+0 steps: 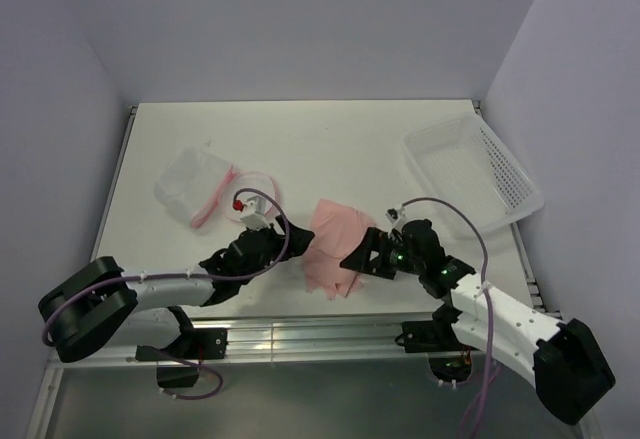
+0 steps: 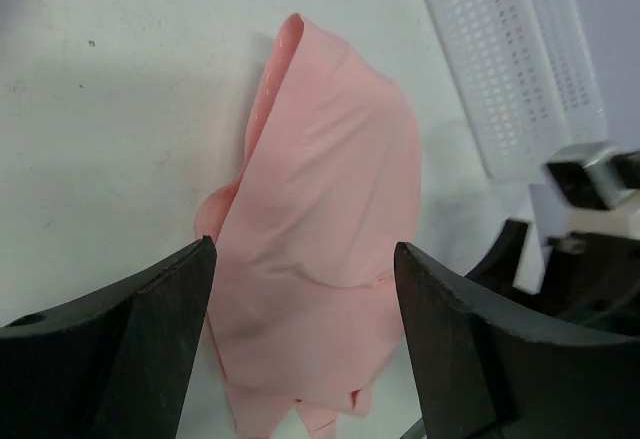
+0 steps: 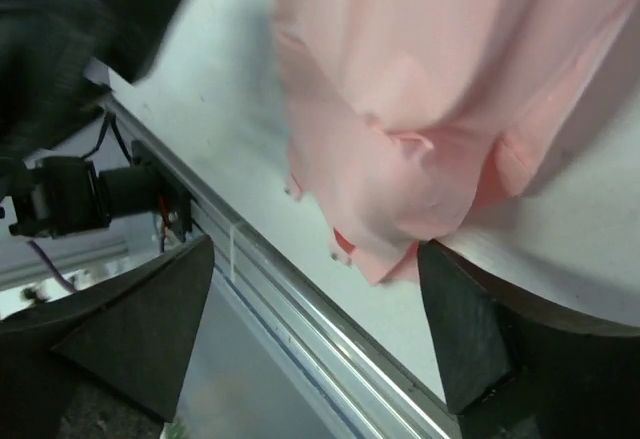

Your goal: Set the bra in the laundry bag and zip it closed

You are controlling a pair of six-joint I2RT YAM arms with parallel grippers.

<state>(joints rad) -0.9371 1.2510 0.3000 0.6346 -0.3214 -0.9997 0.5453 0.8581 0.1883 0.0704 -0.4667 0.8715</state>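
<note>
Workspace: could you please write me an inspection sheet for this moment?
Surface: white table, flat.
Job's things: pink bra crumpled near the front edge, outside the laundry bag lying apart to its left.
Clutter: white perforated basket, far right.
Grippers: left claw open over the bra; right claw open at its edge; nothing held.
Cables: a purple cable loops along each arm.
Surroundings: plain pale walls.

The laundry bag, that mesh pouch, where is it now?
In the top view, the laundry bag lies on the left half of the table, beyond the left tool, with the bra to its right.
</note>
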